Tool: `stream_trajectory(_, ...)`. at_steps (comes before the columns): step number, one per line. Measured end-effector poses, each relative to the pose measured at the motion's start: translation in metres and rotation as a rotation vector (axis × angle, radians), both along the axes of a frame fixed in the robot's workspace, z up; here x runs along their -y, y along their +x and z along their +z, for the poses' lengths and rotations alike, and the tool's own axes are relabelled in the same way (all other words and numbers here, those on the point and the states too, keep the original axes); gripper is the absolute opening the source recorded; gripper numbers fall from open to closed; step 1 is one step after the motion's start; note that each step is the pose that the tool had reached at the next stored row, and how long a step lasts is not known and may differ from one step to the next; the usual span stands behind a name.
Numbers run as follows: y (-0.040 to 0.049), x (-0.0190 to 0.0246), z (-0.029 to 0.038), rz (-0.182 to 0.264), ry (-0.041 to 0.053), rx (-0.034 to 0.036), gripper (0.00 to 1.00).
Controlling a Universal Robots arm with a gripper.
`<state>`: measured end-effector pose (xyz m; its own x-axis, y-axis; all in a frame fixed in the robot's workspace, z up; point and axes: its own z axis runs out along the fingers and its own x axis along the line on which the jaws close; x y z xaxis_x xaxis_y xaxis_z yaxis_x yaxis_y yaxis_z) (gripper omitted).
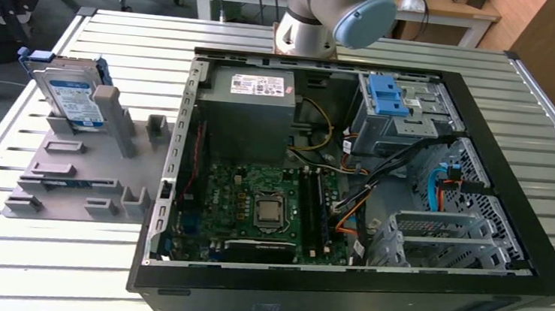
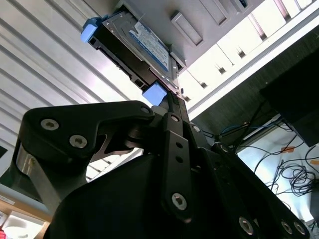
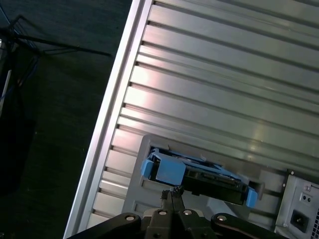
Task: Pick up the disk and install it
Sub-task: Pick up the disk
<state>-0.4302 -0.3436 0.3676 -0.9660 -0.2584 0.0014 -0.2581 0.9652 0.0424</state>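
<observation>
The disk (image 1: pixel 68 96) is a silver hard drive with a white-and-blue label and a blue carrier frame. It stands on edge in the grey holder (image 1: pixel 86 161) on the slatted table, at the exterior view's left. In the first wrist view the disk (image 3: pixel 199 175) lies just beyond my gripper (image 3: pixel 172 192), whose two thin fingertips meet with nothing between them and do not touch it. In the second wrist view the disk (image 2: pixel 137 47) sits past the black gripper linkage (image 2: pixel 172 149). The robot arm (image 1: pixel 335 10) rises at the far side of the table.
An open black computer case (image 1: pixel 506 296) lies on the table, at the exterior view's right of the holder. Inside are a grey power supply box (image 1: pixel 252 100), a motherboard (image 1: pixel 263 207) and a drive cage with a blue latch (image 1: pixel 388 97). The table's edge (image 3: pixel 107 119) drops to dark floor.
</observation>
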Motion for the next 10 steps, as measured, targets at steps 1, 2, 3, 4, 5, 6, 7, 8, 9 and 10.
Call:
stream_trajectory(1, 0.0, 0.0, 0.0, 0.004, 0.0, 0.0, 0.11)
stream_trajectory(2, 0.0, 0.0, 0.0, 0.007, 0.0, 0.0001, 0.11)
stream_trajectory(3, 0.0, 0.0, 0.0, 0.011, 0.0, 0.0, 0.11)
stream_trajectory(4, 0.0, 0.0, 0.0, 0.015, 0.0, 0.0001, 0.11)
stream_trajectory(5, 0.0, 0.0, 0.0, 0.018, 0.0, 0.0001, 0.11)
stream_trajectory(6, 0.0, 0.0, 0.0, 0.021, 0.0, 0.0, 0.11)
stream_trajectory(7, 0.0, 0.0, 0.0, 0.024, 0.0, 0.0, 0.11)
stream_trajectory(8, 0.0, 0.0, 0.0, 0.028, 0.0, 0.0, 0.11)
stream_trajectory(9, 0.0, 0.0, 0.0, 0.031, 0.0, 0.0, 0.11)
stream_trajectory(10, 0.0, 0.0, 0.0, 0.035, 0.0, 0.0, 0.11)
